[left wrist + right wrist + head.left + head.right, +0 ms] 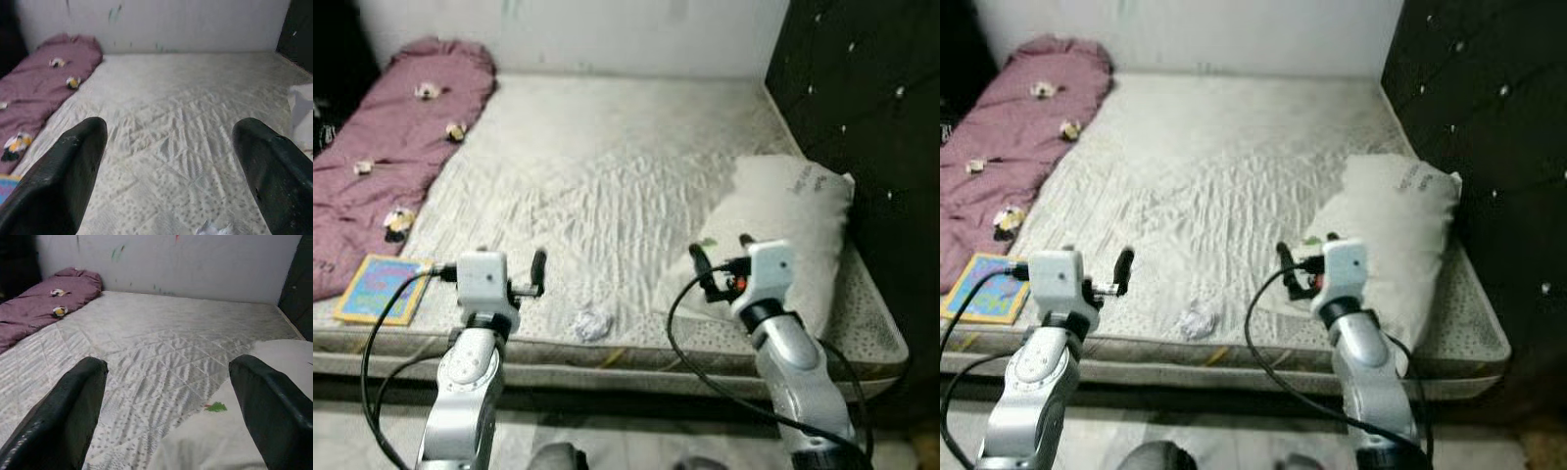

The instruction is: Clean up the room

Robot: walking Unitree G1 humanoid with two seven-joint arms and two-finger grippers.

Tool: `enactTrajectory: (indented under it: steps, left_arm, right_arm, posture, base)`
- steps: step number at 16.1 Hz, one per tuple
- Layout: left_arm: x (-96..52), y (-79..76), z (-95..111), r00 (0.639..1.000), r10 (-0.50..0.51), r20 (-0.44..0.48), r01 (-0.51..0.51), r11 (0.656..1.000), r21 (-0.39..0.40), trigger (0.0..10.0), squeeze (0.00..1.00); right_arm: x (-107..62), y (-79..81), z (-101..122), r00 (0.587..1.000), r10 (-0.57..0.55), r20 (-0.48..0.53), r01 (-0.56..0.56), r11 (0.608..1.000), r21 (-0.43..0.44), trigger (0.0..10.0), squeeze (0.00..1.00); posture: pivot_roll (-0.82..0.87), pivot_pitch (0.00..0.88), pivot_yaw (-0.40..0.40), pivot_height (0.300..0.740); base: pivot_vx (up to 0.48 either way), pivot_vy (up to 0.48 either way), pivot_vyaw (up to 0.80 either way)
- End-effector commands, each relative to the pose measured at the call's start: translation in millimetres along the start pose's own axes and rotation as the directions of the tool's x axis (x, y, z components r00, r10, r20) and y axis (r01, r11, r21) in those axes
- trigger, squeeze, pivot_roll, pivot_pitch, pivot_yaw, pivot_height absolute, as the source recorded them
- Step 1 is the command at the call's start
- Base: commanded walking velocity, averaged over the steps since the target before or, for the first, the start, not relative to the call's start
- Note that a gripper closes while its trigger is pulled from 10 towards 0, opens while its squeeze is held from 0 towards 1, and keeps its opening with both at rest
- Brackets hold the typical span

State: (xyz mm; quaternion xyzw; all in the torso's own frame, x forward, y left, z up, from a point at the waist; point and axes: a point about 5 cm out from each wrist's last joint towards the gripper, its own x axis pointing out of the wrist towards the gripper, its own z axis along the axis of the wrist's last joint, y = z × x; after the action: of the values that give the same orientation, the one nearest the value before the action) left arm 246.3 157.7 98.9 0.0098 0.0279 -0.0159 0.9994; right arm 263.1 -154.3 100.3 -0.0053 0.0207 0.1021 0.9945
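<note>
A crumpled white paper wad (591, 323) lies on the pale mattress (607, 166) close to its front edge. A colourful book (380, 289) rests at the front left corner, beside a rumpled purple blanket (391, 147) that carries several small white-and-yellow bits (456, 130). My left gripper (494, 262) hovers open over the front edge between the book and the wad, nothing between its fingers (63, 181). My right gripper (722, 252) is open too, held above the near end of the white pillow (793, 220). A small green scrap (215, 407) sits on the pillow.
A dark tufted headboard (862, 98) runs along the bed's right side. A white wall (607, 29) closes the far end. The pale floor (372, 431) shows below the mattress edge by my arms.
</note>
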Motion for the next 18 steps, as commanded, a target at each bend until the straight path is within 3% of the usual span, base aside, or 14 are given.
enactTrajectory:
  steps: [1, 6, 10, 14, 16, 18]
  left_arm:
    - [-0.8, -4.6, -3.4, 1.000, -0.016, -0.019, 0.016, 1.000, -0.013, 10.0, 0.00]
    - [0.2, -4.9, -3.5, 0.999, -0.035, -0.014, 0.035, 0.999, 0.000, 10.0, 0.00]
    - [1.5, -2.8, 2.9, 1.000, -0.020, 0.001, 0.020, 1.000, -0.003, 10.0, 0.00]
    - [2.3, 1.2, 0.4, 0.999, -0.043, -0.016, 0.043, 0.999, -0.008, 10.0, 0.00]
    - [9.0, 1.3, 6.4, 0.998, -0.070, -0.003, 0.070, 0.997, 0.008, 10.0, 0.00]
    - [4.6, 1.8, 8.9, 0.997, -0.074, -0.001, 0.074, 0.997, 0.016, 10.0, 0.00]
  right_arm:
    - [-2.0, -6.3, -0.8, 1.000, -0.017, -0.006, 0.017, 1.000, -0.011, 10.0, 0.00]
    - [0.4, -6.5, -1.2, 1.000, -0.027, -0.007, 0.027, 1.000, -0.005, 10.0, 0.00]
    - [2.9, -7.1, 1.1, 0.999, -0.034, 0.006, 0.034, 0.999, -0.017, 10.0, 0.00]
    - [-2.4, -14.4, 6.3, 0.991, -0.131, 0.016, 0.131, 0.991, 0.022, 10.0, 0.00]
    - [-2.4, -9.1, 9.1, 0.992, -0.125, 0.024, 0.125, 0.992, 0.026, 10.0, 0.00]
    - [-0.6, -8.9, 9.0, 0.993, -0.115, 0.015, 0.114, 0.992, 0.044, 10.0, 0.00]
  posture:
    - [0.02, 0.000, -0.029, 0.740]
    - [0.02, 0.000, -0.026, 0.740]
    - [0.02, 0.000, -0.026, 0.740]
    - [0.01, 0.000, 0.002, 0.740]
    - [0.01, 0.000, 0.002, 0.740]
    - [0.03, 0.000, -0.008, 0.740]
  base:
    - [0.000, 0.480, 0.00]
    - [0.000, 0.473, 0.00]
    - [0.000, 0.000, 0.00]
    - [0.000, 0.000, 0.00]
    - [0.000, 0.000, 0.00]
    - [0.000, 0.000, 0.00]
